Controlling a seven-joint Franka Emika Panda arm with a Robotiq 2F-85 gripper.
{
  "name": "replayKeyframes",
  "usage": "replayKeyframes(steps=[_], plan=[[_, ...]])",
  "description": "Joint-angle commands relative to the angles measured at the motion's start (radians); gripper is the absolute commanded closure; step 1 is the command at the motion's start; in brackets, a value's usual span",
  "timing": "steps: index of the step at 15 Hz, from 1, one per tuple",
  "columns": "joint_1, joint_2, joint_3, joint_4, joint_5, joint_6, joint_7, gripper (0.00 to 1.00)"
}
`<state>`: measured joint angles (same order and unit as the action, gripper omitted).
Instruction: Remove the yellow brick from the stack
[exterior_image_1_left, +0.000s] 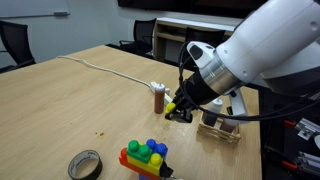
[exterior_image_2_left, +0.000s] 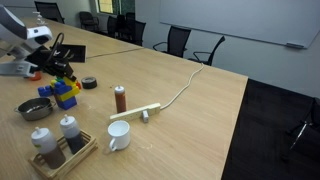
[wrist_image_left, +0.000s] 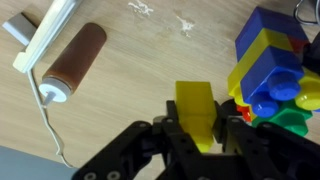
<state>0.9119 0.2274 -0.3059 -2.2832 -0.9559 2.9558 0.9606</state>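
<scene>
My gripper (wrist_image_left: 197, 128) is shut on the yellow brick (wrist_image_left: 194, 106), which stands between the two black fingers. In an exterior view the gripper (exterior_image_1_left: 180, 108) holds the brick (exterior_image_1_left: 172, 102) a little above the table, apart from the stack (exterior_image_1_left: 145, 156). The stack has a blue base with red, green, blue and yellow bricks on it. In the wrist view the stack (wrist_image_left: 270, 70) lies just right of the gripper. In an exterior view the gripper (exterior_image_2_left: 62, 74) hovers close above the stack (exterior_image_2_left: 65, 94).
A tape roll (exterior_image_1_left: 85, 164) lies beside the stack. A brown bottle (exterior_image_1_left: 158, 98) and a white power strip with its cable (exterior_image_2_left: 136, 113) lie mid-table. A white mug (exterior_image_2_left: 119, 136), a metal bowl (exterior_image_2_left: 35, 108) and a tray of shakers (exterior_image_2_left: 60, 142) stand nearby.
</scene>
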Motion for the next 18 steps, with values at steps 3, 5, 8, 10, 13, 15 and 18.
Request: replayKeyframes(steps=[3,5,8,10,13,15,18], plan=[[0.031,-0.078,-0.024,-0.156,-0.134,0.011,0.124,0.90],[0.024,-0.091,-0.020,-0.206,-0.166,0.021,0.141,0.90],[0.019,-0.064,-0.003,-0.212,-0.138,0.013,0.129,0.65],[0.019,-0.070,-0.004,-0.231,-0.139,0.022,0.130,0.65],[0.019,-0.073,-0.006,-0.231,-0.139,0.024,0.130,0.65],[0.019,-0.074,-0.006,-0.231,-0.139,0.024,0.130,0.65],[0.013,-0.030,-0.007,-0.210,-0.140,0.046,0.121,0.90]])
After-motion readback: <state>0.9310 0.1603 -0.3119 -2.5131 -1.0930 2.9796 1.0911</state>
